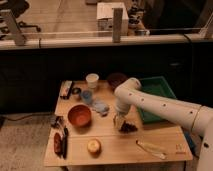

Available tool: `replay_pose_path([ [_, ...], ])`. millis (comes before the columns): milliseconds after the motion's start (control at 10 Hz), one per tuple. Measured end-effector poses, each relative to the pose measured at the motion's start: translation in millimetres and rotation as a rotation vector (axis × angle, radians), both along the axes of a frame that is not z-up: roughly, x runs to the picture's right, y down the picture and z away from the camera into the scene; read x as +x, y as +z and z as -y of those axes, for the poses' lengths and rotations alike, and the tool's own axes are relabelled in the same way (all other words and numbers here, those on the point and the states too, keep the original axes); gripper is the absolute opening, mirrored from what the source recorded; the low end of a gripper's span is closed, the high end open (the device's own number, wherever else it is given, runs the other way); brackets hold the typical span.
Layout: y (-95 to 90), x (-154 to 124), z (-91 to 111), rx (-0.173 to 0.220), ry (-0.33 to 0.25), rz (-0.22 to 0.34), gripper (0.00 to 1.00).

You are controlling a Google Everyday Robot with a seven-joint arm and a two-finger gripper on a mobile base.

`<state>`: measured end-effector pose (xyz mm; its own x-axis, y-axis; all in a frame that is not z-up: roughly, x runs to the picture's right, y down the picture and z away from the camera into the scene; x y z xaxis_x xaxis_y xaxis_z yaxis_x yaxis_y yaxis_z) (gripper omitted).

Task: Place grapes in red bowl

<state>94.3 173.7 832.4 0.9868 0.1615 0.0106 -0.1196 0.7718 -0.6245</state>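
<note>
The grapes [129, 127], a small dark maroon bunch, lie on the wooden table [115, 150] to the right of centre. My gripper [119, 122] points down at the left end of the bunch, right over or touching it. The white arm reaches in from the right. The red bowl [79, 115] stands empty on the table, to the left of the gripper and the grapes.
A yellow-red apple [93, 146] sits near the front edge. A green tray [159, 96] is at the right. A dark bowl [116, 79], a white cup [92, 80] and a pale blue cup [87, 96] stand at the back. A pale long object [150, 149] lies front right, and dark items [60, 141] front left.
</note>
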Motion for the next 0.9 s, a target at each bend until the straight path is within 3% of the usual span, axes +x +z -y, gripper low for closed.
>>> replay_pose_path([
  [200, 1.4, 8, -10, -0.015, 0.016, -0.028, 0.8],
  [500, 3.6, 24, -25, -0.037, 0.141, -0.15, 0.8],
  [700, 6.9, 24, -30, -0.043, 0.176, -0.179, 0.8],
  [800, 8.6, 23, -31, -0.046, 0.187, -0.186, 0.78],
  [900, 10.7, 21, -33, -0.046, 0.196, -0.193, 0.67],
])
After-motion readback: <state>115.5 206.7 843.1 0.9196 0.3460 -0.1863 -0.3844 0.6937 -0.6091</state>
